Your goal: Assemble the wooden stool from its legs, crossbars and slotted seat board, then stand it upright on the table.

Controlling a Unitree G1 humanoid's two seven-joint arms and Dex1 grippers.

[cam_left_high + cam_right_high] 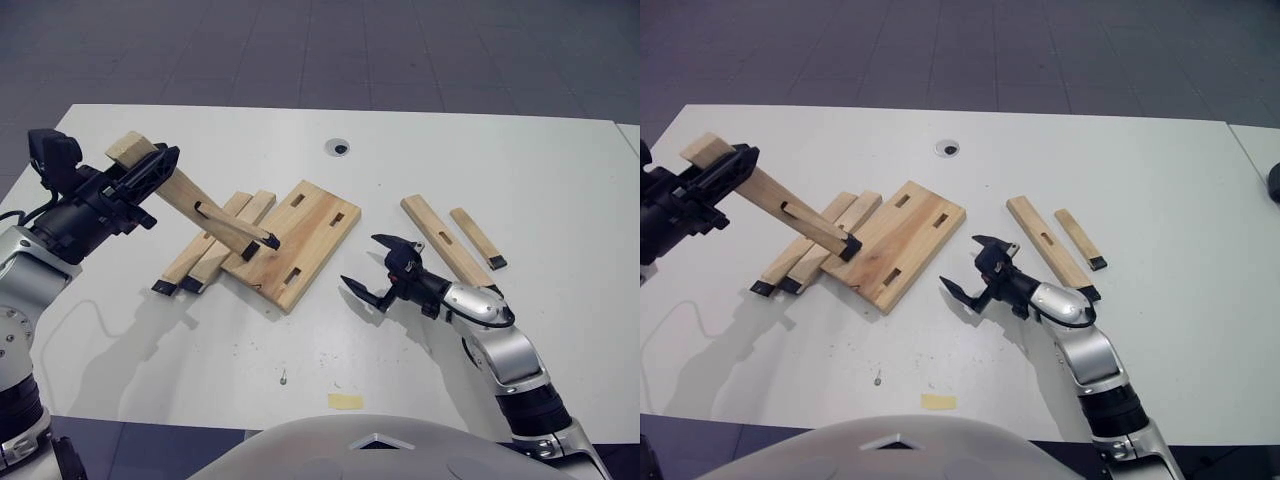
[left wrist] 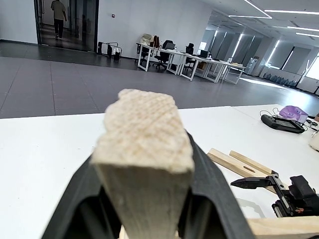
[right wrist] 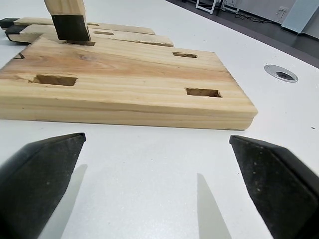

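My left gripper (image 1: 158, 166) is shut on the upper end of a wooden leg (image 1: 205, 207), held tilted. The leg's black-capped lower end (image 3: 72, 27) rests on the slotted seat board (image 1: 305, 240) at its left corner slot. The board lies flat at the table's middle. Two more legs (image 1: 205, 250) lie side by side, beside the board's left edge. A slotted piece (image 1: 437, 235) and a shorter piece (image 1: 477, 237) lie to the right. My right gripper (image 1: 376, 268) stands open just above the table, right of the board, its fingers (image 3: 42, 169) pointing at the board's near edge.
A round cable hole (image 1: 340, 147) sits at the table's back middle. A small screw (image 1: 284, 378) and a yellow slip (image 1: 345, 401) lie near the front edge. A cable (image 1: 95, 320) trails at the left. A dark controller (image 2: 281, 122) lies on the next table to the right.
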